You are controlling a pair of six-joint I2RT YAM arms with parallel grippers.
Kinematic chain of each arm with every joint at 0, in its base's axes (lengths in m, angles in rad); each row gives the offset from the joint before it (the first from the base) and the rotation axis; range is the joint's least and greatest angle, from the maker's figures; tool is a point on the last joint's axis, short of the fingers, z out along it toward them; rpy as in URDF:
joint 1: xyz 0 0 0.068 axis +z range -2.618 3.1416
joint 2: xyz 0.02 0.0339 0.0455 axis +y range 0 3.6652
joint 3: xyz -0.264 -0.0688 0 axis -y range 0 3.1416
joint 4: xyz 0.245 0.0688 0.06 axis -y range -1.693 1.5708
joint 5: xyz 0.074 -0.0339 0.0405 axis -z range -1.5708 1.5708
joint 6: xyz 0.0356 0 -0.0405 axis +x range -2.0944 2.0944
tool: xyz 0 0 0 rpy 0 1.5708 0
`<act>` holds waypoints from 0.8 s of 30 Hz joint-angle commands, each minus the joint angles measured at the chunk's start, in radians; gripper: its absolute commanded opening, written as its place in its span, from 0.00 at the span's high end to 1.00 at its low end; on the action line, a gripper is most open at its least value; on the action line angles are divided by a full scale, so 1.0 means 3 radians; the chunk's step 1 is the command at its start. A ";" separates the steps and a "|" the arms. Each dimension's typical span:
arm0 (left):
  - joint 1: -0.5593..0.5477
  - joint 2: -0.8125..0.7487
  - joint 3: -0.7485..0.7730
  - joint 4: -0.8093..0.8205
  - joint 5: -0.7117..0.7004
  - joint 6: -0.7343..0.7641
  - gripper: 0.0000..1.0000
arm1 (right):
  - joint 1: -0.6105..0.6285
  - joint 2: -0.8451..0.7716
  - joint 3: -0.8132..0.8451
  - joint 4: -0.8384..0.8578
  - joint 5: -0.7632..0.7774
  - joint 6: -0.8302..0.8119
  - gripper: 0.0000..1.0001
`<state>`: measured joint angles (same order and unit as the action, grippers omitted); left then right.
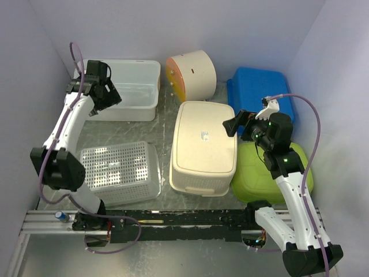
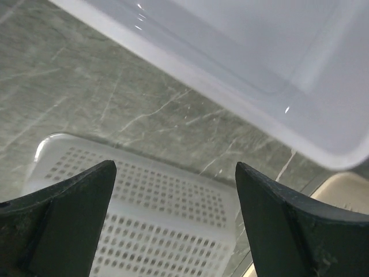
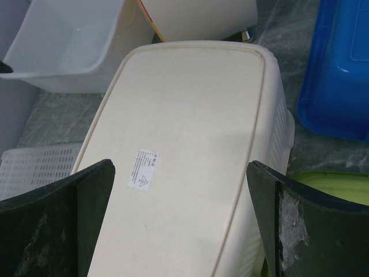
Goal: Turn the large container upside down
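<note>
A large cream basket lies in the middle of the table, its flat bottom with a small white label facing up; it also fills the right wrist view. My right gripper is open and empty, hovering above the basket's right side, and its fingers frame the basket in the right wrist view. A translucent white tub stands open side up at the back left. My left gripper is open and empty above that tub's near left rim.
A perforated white basket lies upside down at the front left, under the left gripper's view. A green tub sits right of the cream basket, a blue bin behind it, and a round cream and orange container at the back.
</note>
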<state>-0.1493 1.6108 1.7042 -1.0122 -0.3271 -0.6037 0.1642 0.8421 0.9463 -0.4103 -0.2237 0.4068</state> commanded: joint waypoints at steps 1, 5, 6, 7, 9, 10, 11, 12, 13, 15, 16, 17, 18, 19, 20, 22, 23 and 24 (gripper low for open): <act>0.0143 0.0293 0.0132 0.0367 0.0085 -0.0525 0.07 | 0.0012 -0.0104 0.0052 -0.0155 0.0065 -0.0025 0.00; 0.0160 0.0433 -0.0057 0.0564 -0.0132 -0.1022 0.09 | 0.0015 -0.0132 0.0054 -0.0181 0.0065 0.0044 0.00; 0.0160 0.0439 -0.0139 0.0715 -0.0127 -0.1096 0.10 | 0.0014 -0.0136 0.0052 -0.0182 0.0066 0.0056 0.00; 0.0160 0.0442 -0.0205 0.0774 -0.0134 -0.1169 0.10 | 0.0012 -0.0145 0.0049 -0.0182 0.0066 0.0070 0.00; 0.0160 0.0480 -0.0284 0.0916 -0.0164 -0.1287 0.11 | 0.0012 -0.0145 0.0052 -0.0194 0.0054 0.0076 0.00; 0.0160 0.0514 -0.0288 0.0935 -0.0183 -0.1326 0.11 | 0.0014 -0.0135 0.0056 -0.0199 0.0039 0.0074 0.00; 0.0160 0.0559 -0.0274 0.0908 -0.0214 -0.1392 0.11 | 0.0015 -0.0125 0.0064 -0.0212 0.0027 0.0075 0.00; 0.0160 0.0595 -0.0267 0.0919 -0.0231 -0.1420 0.12 | 0.0015 -0.0106 0.0069 -0.0218 0.0005 0.0073 0.00; 0.0160 0.0632 -0.0274 0.0940 -0.0236 -0.1429 0.13 | 0.0014 -0.0090 0.0074 -0.0230 -0.0010 0.0075 0.00; 0.0171 0.0674 -0.0313 0.0933 -0.0238 -0.1499 0.17 | 0.0015 -0.0055 0.0066 -0.0238 -0.0021 0.0091 0.00; 0.0175 0.0690 -0.0352 0.0944 -0.0227 -0.1526 0.19 | 0.0014 -0.0048 0.0056 -0.0232 -0.0026 0.0106 0.01; 0.0179 0.0703 -0.0390 0.0953 -0.0209 -0.1545 0.22 | 0.0012 -0.0049 0.0045 -0.0219 -0.0032 0.0121 0.01; 0.0181 0.0713 -0.0437 0.0963 -0.0197 -0.1556 0.26 | 0.0014 -0.0053 0.0027 -0.0192 -0.0032 0.0137 0.01; 0.0181 0.0724 -0.0475 0.0979 -0.0181 -0.1565 0.29 | 0.0015 -0.0055 0.0015 -0.0174 -0.0034 0.0153 0.01; 0.0185 0.0733 -0.0503 0.0977 -0.0171 -0.1578 0.34 | 0.0012 -0.0064 0.0003 -0.0166 -0.0034 0.0165 0.01; 0.0195 0.0737 -0.0547 0.0961 -0.0142 -0.1592 0.47 | 0.0014 -0.0069 -0.0007 -0.0159 -0.0022 0.0173 0.01; 0.0195 0.0730 -0.0556 0.0947 -0.0129 -0.1593 0.55 | 0.0014 -0.0068 -0.0005 -0.0160 -0.0018 0.0174 0.01; 0.0200 0.0712 -0.0560 0.0916 -0.0122 -0.1601 0.61 | 0.0015 -0.0060 0.0002 -0.0163 -0.0013 0.0169 0.01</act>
<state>-0.1036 1.8217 1.5616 -0.7090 -0.3580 -1.0679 0.1642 0.8314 0.9463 -0.4763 -0.2218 0.4484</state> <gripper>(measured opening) 0.492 0.992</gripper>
